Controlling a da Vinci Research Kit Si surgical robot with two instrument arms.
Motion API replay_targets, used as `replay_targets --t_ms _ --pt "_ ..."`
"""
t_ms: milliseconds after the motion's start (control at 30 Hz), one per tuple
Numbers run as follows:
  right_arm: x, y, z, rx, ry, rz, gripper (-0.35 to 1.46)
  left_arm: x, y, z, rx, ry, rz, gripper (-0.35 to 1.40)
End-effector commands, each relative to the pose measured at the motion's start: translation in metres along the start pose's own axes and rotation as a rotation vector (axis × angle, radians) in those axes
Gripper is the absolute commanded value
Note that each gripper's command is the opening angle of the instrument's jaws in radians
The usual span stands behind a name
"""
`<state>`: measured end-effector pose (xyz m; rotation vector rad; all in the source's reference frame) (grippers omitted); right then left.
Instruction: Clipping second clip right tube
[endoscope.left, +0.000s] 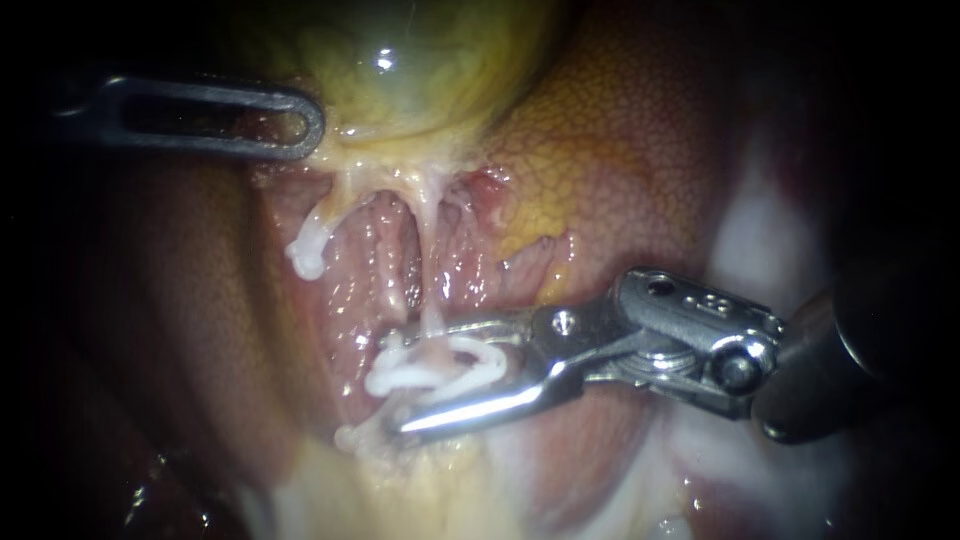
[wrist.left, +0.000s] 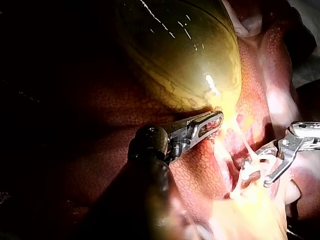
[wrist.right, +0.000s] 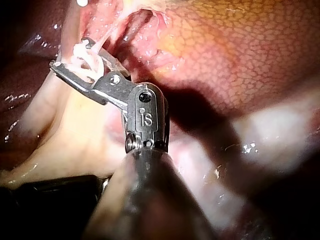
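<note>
The right tube (endoscope.left: 432, 290) runs as a thin pale strand from the yellow-green gallbladder (endoscope.left: 420, 60) down to my right instrument (endoscope.left: 432, 375). Its two metal jaws stand apart with a white clip (endoscope.left: 450, 365) held between them, and the clip sits around the tube's lower end. The right wrist view shows the same clip (wrist.right: 82, 62) in those jaws (wrist.right: 75, 60). The left tube (endoscope.left: 318, 225) ends in a white lump. My left instrument (endoscope.left: 295, 125) grips the gallbladder's lower edge with its slotted jaws (wrist.left: 212, 125).
Mottled red-brown liver (endoscope.left: 620, 150) lies around and behind the tubes. Pale fatty tissue (endoscope.left: 400, 490) lies under the right instrument's jaws. Whitish tissue (endoscope.left: 770, 230) shows behind the right instrument's wrist.
</note>
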<state>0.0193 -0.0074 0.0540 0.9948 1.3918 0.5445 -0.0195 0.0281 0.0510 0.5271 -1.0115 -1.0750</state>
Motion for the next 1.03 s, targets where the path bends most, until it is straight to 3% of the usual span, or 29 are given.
replay_targets --t_ms 33,267,433,1033 --pt "0.0000 0.0000 -0.0001 -0.001 0.000 0.012 0.25 0.0000 0.0000 0.0000 0.000 0.000 0.000 -0.35" --pt "0.0000 0.0004 -0.0003 -0.002 0.001 0.048 -0.04 0.0000 0.0000 0.0001 -0.001 0.000 0.000 -0.35" --pt "-0.0001 0.0007 -0.0005 -0.001 0.000 0.053 -0.35 0.0001 0.0000 0.0001 -0.004 -0.002 0.000 -0.35" --pt "-0.0006 0.0013 -0.0007 -0.003 0.004 0.067 -0.35 0.0002 0.0000 0.0002 -0.004 -0.003 0.001 -0.35"
